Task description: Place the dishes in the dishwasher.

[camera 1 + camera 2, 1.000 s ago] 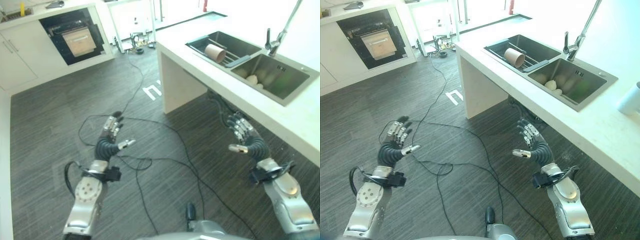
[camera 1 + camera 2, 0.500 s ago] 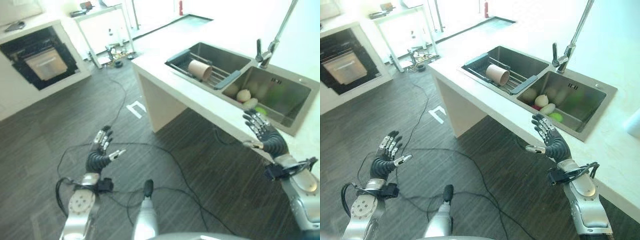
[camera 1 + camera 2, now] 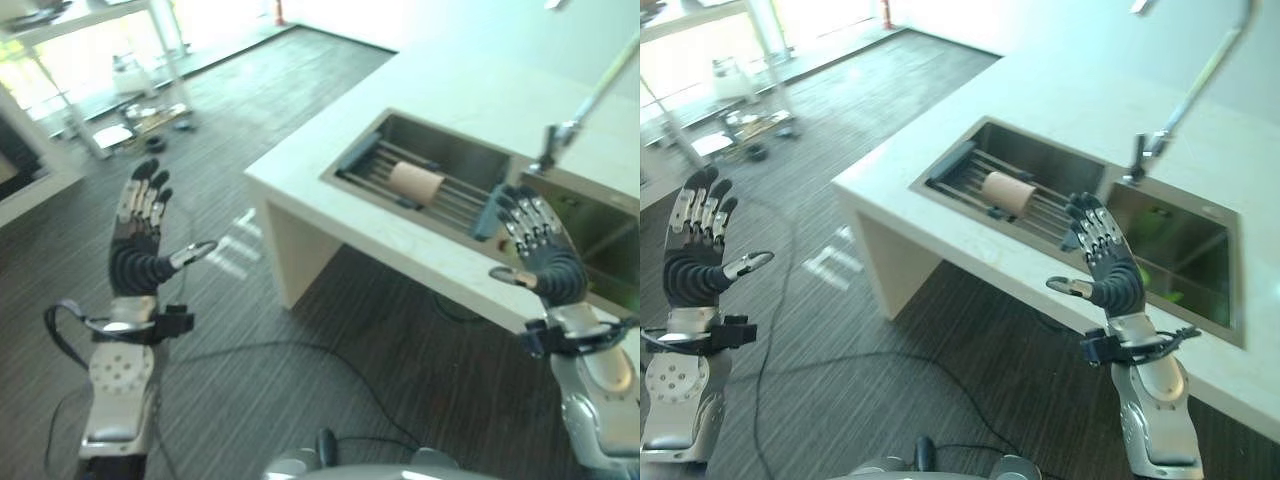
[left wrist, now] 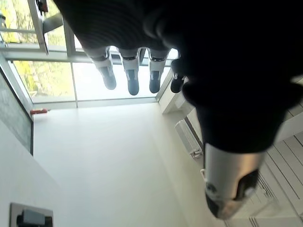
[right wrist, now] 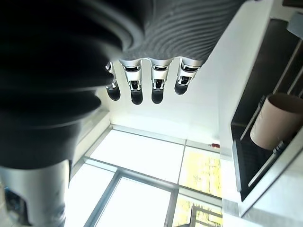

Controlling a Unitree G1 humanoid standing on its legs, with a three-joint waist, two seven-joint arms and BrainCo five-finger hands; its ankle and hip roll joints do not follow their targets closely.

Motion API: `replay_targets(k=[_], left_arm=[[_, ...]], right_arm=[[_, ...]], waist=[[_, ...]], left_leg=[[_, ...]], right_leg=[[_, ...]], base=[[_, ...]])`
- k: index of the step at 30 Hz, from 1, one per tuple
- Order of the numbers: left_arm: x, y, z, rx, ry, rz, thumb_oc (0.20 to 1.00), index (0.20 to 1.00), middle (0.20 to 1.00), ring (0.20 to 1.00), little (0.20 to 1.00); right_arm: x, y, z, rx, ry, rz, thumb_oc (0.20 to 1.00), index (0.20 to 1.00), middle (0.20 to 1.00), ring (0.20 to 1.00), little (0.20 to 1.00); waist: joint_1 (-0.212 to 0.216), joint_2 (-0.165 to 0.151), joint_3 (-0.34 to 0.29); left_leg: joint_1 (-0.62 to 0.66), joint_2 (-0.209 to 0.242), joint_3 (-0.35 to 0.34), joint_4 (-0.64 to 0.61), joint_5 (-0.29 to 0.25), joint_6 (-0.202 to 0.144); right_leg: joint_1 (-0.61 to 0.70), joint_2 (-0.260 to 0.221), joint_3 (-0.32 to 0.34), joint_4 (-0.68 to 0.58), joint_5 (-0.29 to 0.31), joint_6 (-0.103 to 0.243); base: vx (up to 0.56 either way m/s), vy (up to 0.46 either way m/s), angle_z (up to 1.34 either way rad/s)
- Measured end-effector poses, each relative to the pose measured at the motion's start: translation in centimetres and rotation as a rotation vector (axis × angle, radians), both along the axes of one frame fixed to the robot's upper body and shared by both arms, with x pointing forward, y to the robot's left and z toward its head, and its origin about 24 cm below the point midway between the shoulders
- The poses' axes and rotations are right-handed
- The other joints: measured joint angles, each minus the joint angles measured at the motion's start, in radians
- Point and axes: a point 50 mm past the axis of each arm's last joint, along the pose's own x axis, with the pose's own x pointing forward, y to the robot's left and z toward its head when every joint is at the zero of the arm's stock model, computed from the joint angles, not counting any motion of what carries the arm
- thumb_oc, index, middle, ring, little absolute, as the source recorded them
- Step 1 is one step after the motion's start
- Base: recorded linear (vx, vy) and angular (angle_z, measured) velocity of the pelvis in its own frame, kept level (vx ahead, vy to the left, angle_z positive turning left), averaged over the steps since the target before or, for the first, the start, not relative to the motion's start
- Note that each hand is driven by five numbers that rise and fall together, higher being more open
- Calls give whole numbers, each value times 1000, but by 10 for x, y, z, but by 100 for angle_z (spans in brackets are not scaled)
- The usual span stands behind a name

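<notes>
Cup (image 3: pixel 1009 192) is laid on its side across the sink (image 3: pixel 1040 160) rack, long axis along the counter edge; both hands (image 3: pixel 140 240) (image 3: pixel 1105 265) are held spread, empty

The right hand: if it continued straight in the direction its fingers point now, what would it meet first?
Probably nothing soon. The right hand is open and raised, its fingers pointing upward. The tan cup on the sink rack lies beyond it, lower, though depth is unclear.
</notes>
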Motion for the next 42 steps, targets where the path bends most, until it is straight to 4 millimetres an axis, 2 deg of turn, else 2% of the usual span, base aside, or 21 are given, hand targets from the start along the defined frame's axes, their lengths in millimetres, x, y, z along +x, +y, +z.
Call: replay_targets(k=[2,4,5,9,13,15,17,18,19,21,23,25,28,29,31,34,35,36,38,40,42], left_arm=[[-2,0,2,4,-8,1,1000,1000,1000,1000,1000],[-3,-1,0,2,-5,7,1000,1000,1000,1000,1000],[-3,-4,-3,22,5,12,1000,1000,1000,1000,1000],[5,-22,-12,72,54,-46,1000,1000,1000,1000,1000],[10,-32,-13,58,58,-87,1000,1000,1000,1000,1000],[9,-30,-14,47,70,-72,1000,1000,1000,1000,1000],[10,-30,-18,15,73,-54,1000,1000,1000,1000,1000],[10,-32,-16,6,60,-59,1000,1000,1000,1000,1000],[10,-33,-18,5,66,-63,1000,1000,1000,1000,1000],[10,-32,-15,6,50,-60,1000,1000,1000,1000,1000],[9,-31,-16,7,47,-58,1000,1000,1000,1000,1000],[6,-24,-19,-14,58,-39,1000,1000,1000,1000,1000],[6,-20,-23,-43,71,-28,1000,1000,1000,1000,1000],[6,-25,-24,-63,48,-47,1000,1000,1000,1000,1000],[4,-27,-22,-71,18,-53,1000,1000,1000,1000,1000],[17,-32,-18,-81,-21,-67,1000,1000,1000,1000,1000],[29,-32,-6,-72,-55,-72,1000,1000,1000,1000,1000],[29,-34,3,-51,-88,-91,1000,1000,1000,1000,1000],[28,-32,5,-30,-75,-95,1000,1000,1000,1000,1000],[21,-22,12,12,-91,-68,1000,1000,1000,1000,1000],[12,-12,21,44,-120,-27,1000,1000,1000,1000,1000]], right_arm=[[-1,-1,-2,-1,14,-7,1000,1000,1000,1000,1000],[0,-3,-6,-3,33,-19,1000,1000,1000,1000,1000],[-1,-7,-8,-9,49,-37,1000,1000,1000,1000,1000],[-2,-11,-9,11,37,-82,1000,1000,1000,1000,1000],[-1,-9,-7,6,22,-92,1000,1000,1000,1000,1000],[0,-8,-12,8,45,-97,1000,1000,1000,1000,1000],[3,-11,-12,-7,39,-106,1000,1000,1000,1000,1000],[1,-16,-12,-7,30,-133,1000,1000,1000,1000,1000],[2,-16,-14,1,39,-145,1000,1000,1000,1000,1000],[7,-16,-13,-5,32,-143,1000,1000,1000,1000,1000],[10,-15,-6,-14,8,-133,1000,1000,1000,1000,1000],[5,-19,-12,-26,36,-134,1000,1000,1000,1000,1000],[-3,-27,-21,-35,78,-147,1000,1000,1000,1000,1000],[-2,-24,-21,-26,84,-128,1000,1000,1000,1000,1000],[2,-24,-16,-15,79,-121,1000,1000,1000,1000,1000],[3,-26,-7,-40,61,-130,1000,1000,1000,1000,1000],[-1,-19,-10,14,70,-120,1000,1000,1000,1000,1000],[-4,-18,-8,41,50,-129,1000,1000,1000,1000,1000],[-5,-16,-9,62,51,-132,1000,1000,1000,1000,1000],[-7,-14,-7,66,40,-119,1000,1000,1000,1000,1000],[-7,-12,-7,83,37,-113,1000,1000,1000,1000,1000]], waist=[[29,-11,-7],[23,-13,-15],[15,-11,-16],[-36,19,-33],[-48,85,-75],[-30,30,-72],[-13,-9,-68],[-16,-30,-50],[-20,-34,-47],[-24,-37,-41],[-44,20,-22],[-71,62,-21],[-73,63,-9],[-70,49,3],[-60,55,5],[-65,111,6],[-67,24,12],[-57,-3,16],[-45,-14,11],[0,-28,9],[12,-23,9]], left_leg=[[0,-10,1,0,-12,-12],[0,-20,9,0,-31,-33],[-3,-21,25,0,-40,-37],[0,-13,30,-1,-54,-42],[8,21,40,19,-61,-57],[-98,37,66,274,-65,-125],[-240,63,54,555,-1,-197],[-414,119,47,838,108,-204],[-503,149,10,970,84,-178],[-499,184,-40,788,42,-136],[-301,262,-51,288,42,-141],[-172,309,-56,43,59,-166],[-125,358,-97,-5,79,-205],[-129,364,-100,1,85,-215],[-120,330,-95,-6,82,-206],[-93,283,-53,-6,91,-179],[-74,159,-52,-2,63,-138],[-76,124,-60,0,55,-104],[-62,89,-79,1,31,-49],[-52,65,-75,1,14,-34],[-39,66,-64,1,8,-26]], right_leg=[[8,45,-29,-80,-24,-24],[35,80,-120,-180,-20,-33],[48,101,-130,-251,-26,-63],[92,150,-85,-349,29,-145],[102,186,-69,-344,-2,-193],[89,156,-39,-316,-42,-252],[77,132,-22,-289,-58,-279],[69,134,-24,-277,-66,-298],[82,142,-18,-282,-51,-308],[86,162,13,-315,-55,-275],[129,226,49,-348,-31,-277],[145,265,71,-368,-43,-260],[160,258,120,-378,-33,-275],[202,229,132,-400,-37,-250],[241,180,149,-414,-42,-205],[286,129,168,-419,-48,-113],[284,15,143,-377,-45,-73],[257,-25,128,-316,-35,-72],[199,-66,118,-194,-10,-68],[146,-84,109,-137,49,-66],[114,-92,117,-79,87,-33]], base=[[58,0,-121],[92,-47,-85],[134,-36,-62],[149,-63,-20],[249,-194,-5],[94,-218,-15],[105,-158,-21],[159,18,-17],[232,140,-28],[282,261,-56],[381,408,-62],[356,395,-37],[321,483,-30],[379,673,-29],[270,565,-34],[268,537,-22],[298,467,19],[323,471,41],[217,281,38],[208,196,5],[160,80,-5]])
